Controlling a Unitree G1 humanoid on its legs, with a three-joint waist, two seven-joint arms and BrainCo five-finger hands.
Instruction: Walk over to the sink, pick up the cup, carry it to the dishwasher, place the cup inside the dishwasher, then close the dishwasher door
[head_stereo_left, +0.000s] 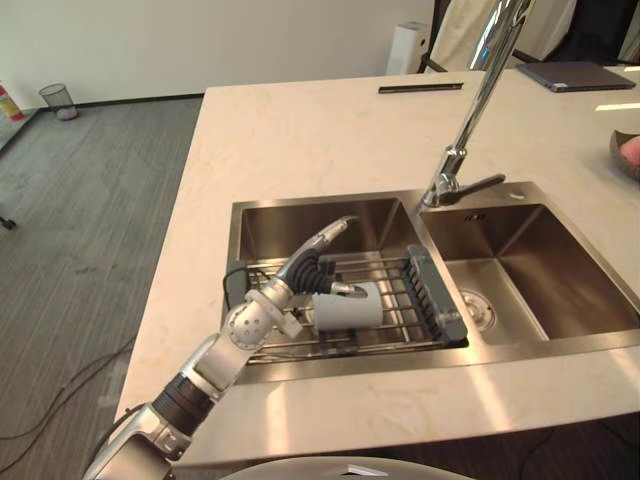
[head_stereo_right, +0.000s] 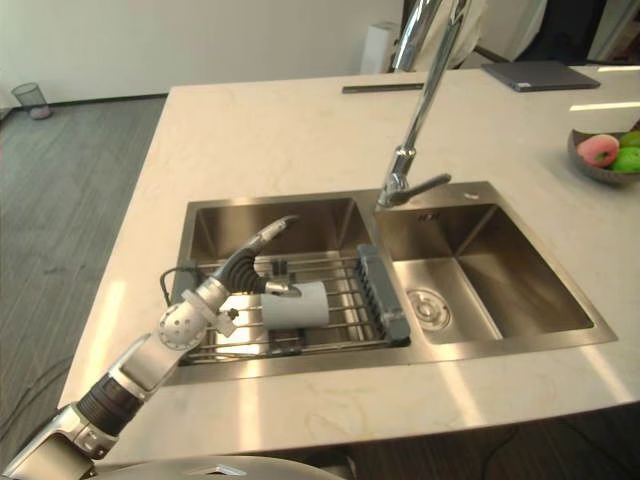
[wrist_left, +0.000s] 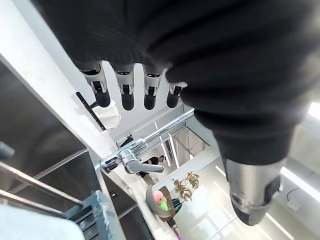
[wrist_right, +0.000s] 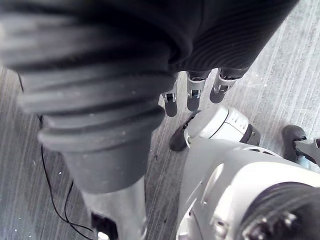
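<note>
White cup (head_stereo_left: 350, 310) lies sideways on the wire rack (head_stereo_left: 396, 300) in the sink's (head_stereo_left: 300, 226) left basin, directly under the left hand (head_stereo_left: 312, 268), fingers straight, gripping nothing. Right hand (wrist_right: 194, 98) hangs relaxed.

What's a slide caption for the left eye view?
Open left hand at the white cup lying on the sink rack.

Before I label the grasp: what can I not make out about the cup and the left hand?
- The cup: the end toward the left hand is hidden by it in the eye views.
- Whether the hand touches the cup: too small to tell.
- Left wrist view: cup cut off by the edge.
</note>
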